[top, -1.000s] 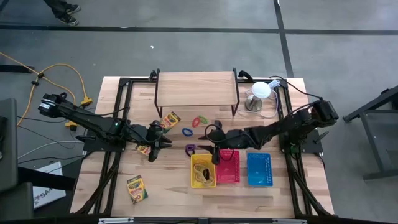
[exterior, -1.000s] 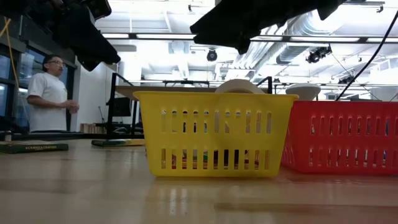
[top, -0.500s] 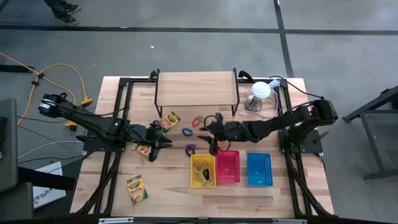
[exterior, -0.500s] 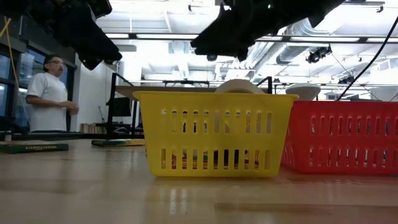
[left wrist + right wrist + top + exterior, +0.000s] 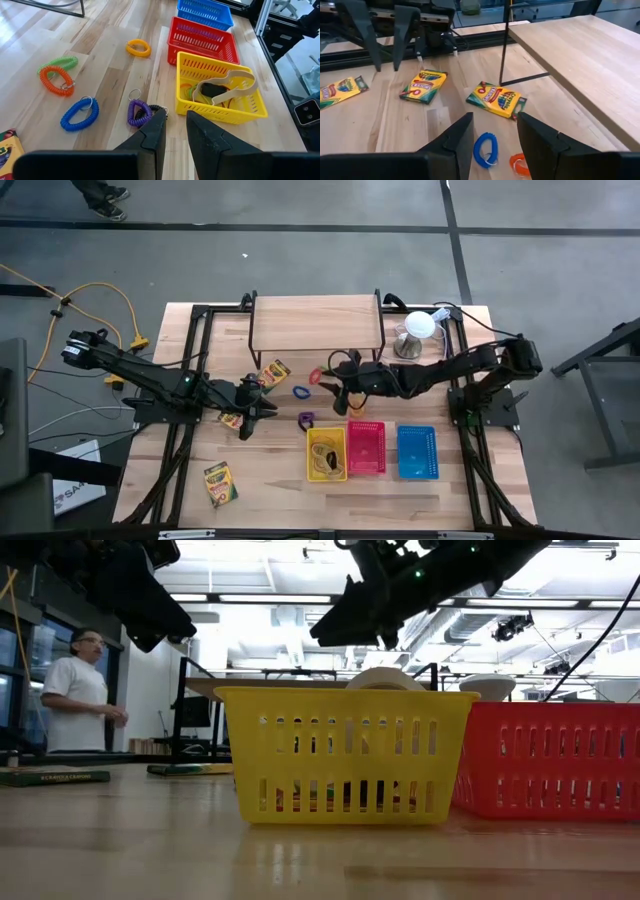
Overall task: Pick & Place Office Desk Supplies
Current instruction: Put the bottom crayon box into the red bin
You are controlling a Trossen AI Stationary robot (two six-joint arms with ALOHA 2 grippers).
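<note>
Your right gripper (image 5: pixel 338 383) hovers with jaws partly open and empty, the blue coil (image 5: pixel 485 149) and orange coil (image 5: pixel 519 163) just ahead below it, likely lined up for a pick, while your left gripper (image 5: pixel 252 406) waits narrowly parted, empty.

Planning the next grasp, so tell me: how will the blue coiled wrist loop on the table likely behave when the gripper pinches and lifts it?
The blue coil loop looks like springy coiled cord, so it will probably flex and stretch rather than stay stiff. It seems thin and light. It lies flat on the wooden table, so a push would likely slide it, not roll it. Its small metal ring may dangle.
</note>
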